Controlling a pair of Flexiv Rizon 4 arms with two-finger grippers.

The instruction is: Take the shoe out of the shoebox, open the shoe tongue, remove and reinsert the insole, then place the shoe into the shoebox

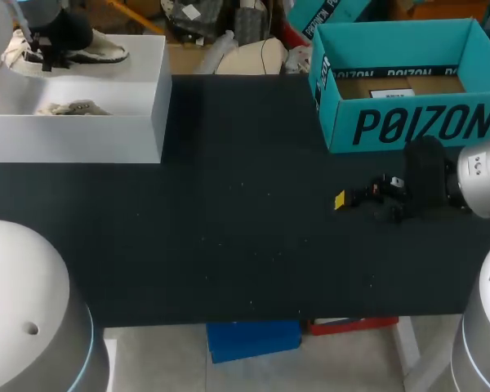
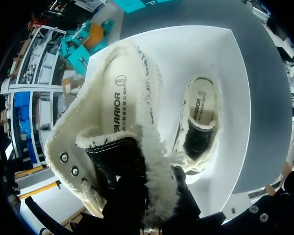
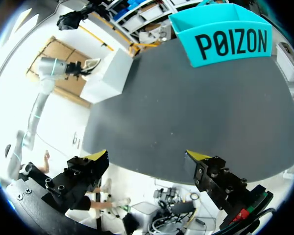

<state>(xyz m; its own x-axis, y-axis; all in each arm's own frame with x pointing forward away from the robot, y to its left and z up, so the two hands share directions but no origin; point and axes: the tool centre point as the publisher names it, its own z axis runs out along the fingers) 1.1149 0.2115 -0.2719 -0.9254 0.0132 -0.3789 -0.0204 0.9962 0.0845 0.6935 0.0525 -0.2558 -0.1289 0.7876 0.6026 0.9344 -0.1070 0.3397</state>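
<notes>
A cream fleece-lined shoe [image 1: 90,51] hangs over the far rim of the white shoebox [image 1: 106,131] at the table's back left. My left gripper [image 1: 47,54] is shut on it near its black tongue [image 2: 118,159]. In the left wrist view the fleece hides the fingertips, and the insole [image 2: 118,105] lies inside the held shoe. A second matching shoe [image 2: 198,122] lies on the floor of the box below. Over the table's right side my right gripper [image 3: 147,155] stands open and holds nothing, in front of the teal box [image 1: 408,122].
The open teal cardboard box [image 3: 225,34] stands at the back right, with a brown bottom and a white label inside. The dark table top [image 1: 229,220] spreads between the two boxes. The right arm's black wrist [image 1: 429,188] hovers well above the table in front of the teal box.
</notes>
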